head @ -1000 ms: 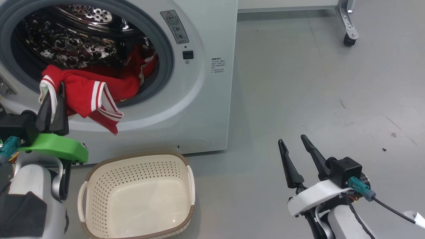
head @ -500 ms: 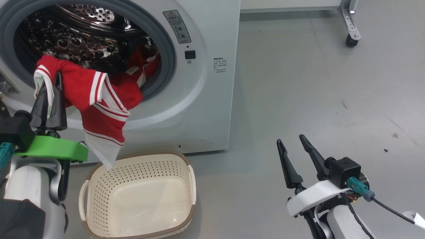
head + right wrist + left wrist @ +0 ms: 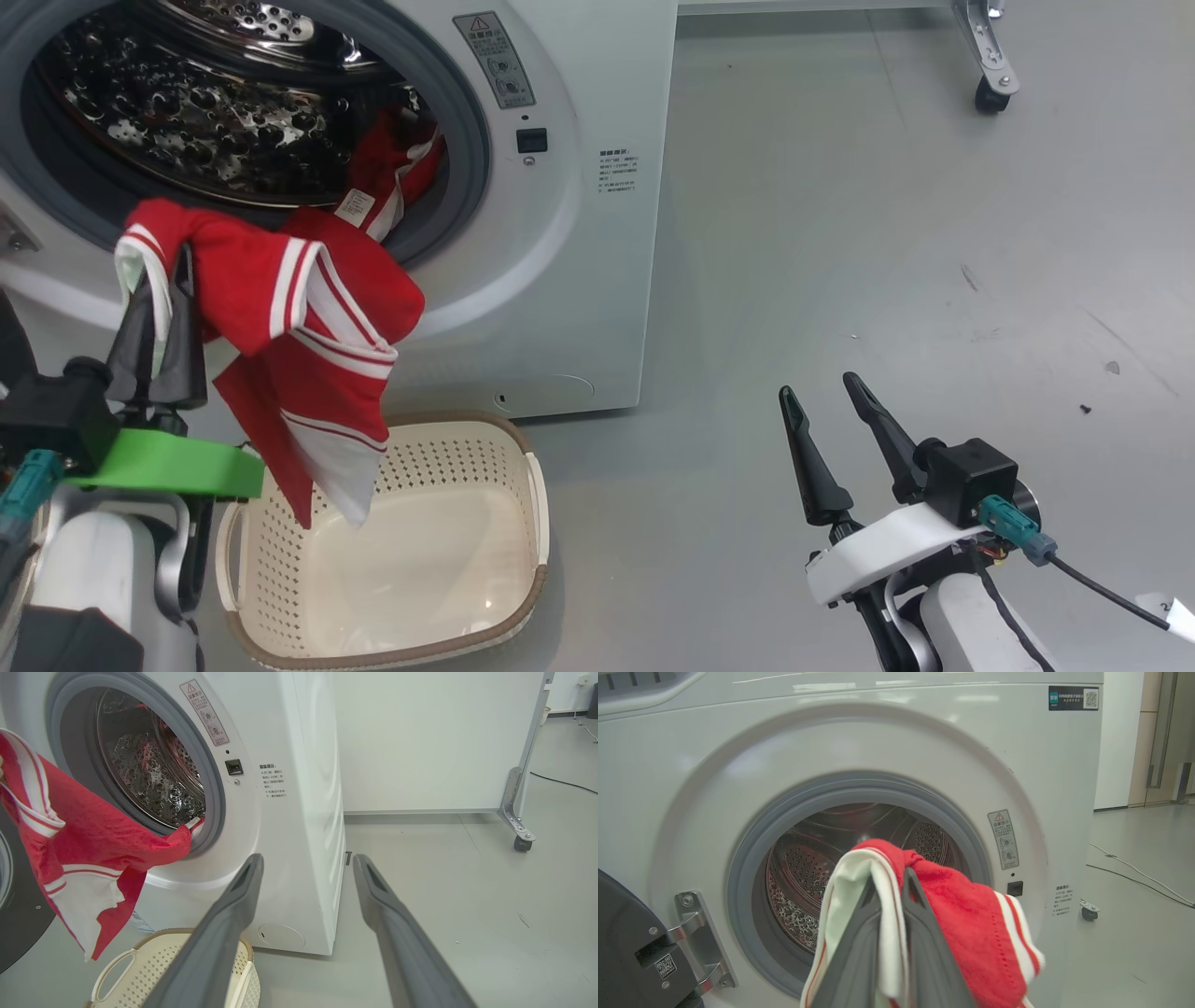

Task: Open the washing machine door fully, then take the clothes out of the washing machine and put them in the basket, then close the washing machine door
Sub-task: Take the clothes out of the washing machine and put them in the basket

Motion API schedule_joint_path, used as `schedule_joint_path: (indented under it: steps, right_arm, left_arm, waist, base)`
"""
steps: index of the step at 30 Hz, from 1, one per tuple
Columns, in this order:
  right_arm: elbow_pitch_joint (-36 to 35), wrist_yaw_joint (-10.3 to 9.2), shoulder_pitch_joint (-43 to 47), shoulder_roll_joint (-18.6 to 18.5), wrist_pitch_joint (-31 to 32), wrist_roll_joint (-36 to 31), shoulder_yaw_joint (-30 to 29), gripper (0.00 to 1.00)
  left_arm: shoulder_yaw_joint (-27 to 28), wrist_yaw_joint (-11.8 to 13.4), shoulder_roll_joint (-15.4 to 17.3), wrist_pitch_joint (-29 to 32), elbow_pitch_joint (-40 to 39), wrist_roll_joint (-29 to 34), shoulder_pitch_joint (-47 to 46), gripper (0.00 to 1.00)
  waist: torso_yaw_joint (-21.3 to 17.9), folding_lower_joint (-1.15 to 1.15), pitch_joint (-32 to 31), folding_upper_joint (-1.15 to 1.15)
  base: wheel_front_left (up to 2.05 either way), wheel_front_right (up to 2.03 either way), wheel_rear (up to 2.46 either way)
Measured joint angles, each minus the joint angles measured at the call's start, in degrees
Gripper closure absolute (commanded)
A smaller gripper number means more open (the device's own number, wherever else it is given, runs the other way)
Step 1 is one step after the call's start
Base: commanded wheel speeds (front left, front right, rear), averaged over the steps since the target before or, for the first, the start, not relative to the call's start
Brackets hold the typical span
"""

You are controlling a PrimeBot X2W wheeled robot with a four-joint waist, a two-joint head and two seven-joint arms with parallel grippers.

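Note:
The white washing machine [image 3: 579, 233] stands with its drum open; the black washing machine door [image 3: 626, 952] is swung aside at the left. My left gripper [image 3: 163, 271] is shut on the white-trimmed edge of the red clothes [image 3: 299, 317]. The fabric drapes from the fingers, one end hanging down over the cream basket [image 3: 448, 457] and another part trailing back into the drum. The basket sits on the floor before the machine. My right gripper [image 3: 822, 401] is open and holds nothing, low at the right, well away from the machine. In the wrist views: left gripper [image 3: 889, 882], right gripper [image 3: 308, 858].
A grey floor spreads to the right of the machine. A white panel [image 3: 434, 742] on a metal leg with a caster [image 3: 990, 93] stands at the back right. A cable [image 3: 1139, 872] lies on the floor farther off.
The left gripper has drawn the red garment farther out of the drum; its loose end now hangs down over the basket. The right arm has stayed still.

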Motion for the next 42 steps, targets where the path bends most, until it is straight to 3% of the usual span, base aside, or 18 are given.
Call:
schedule_joint_path:
  steps: [19,31,42]
  right_arm:
    - [-1.3,0.18,-1.2,0.0,0.0,-0.4,0.7,0.0]
    - [-3.5,0.16,-3.3,0.0,0.0,-0.4,0.6,0.0]
    - [-5.4,-0.07,-5.4,0.0,0.0,-0.4,0.6,0.0]
  left_arm:
    - [-1.3,0.0,0.1,3.8,9.3,-0.1,6.9,1.0]
    - [-0.9,0.2,2.1,6.8,15.9,0.2,6.4,1.0]
    - [-1.8,0.2,3.9,9.2,20.4,1.3,0.1,1.0]
  waist:
    - [-2.8,0.0,6.3,0.0]
    - [-5.9,0.0,12.5,0.0]
    - [-8.3,0.0,18.9,0.0]
  base:
    - [0.0,0.0,0.0]
    - [0.0,0.0,0.0]
    - [0.0,0.0,0.0]
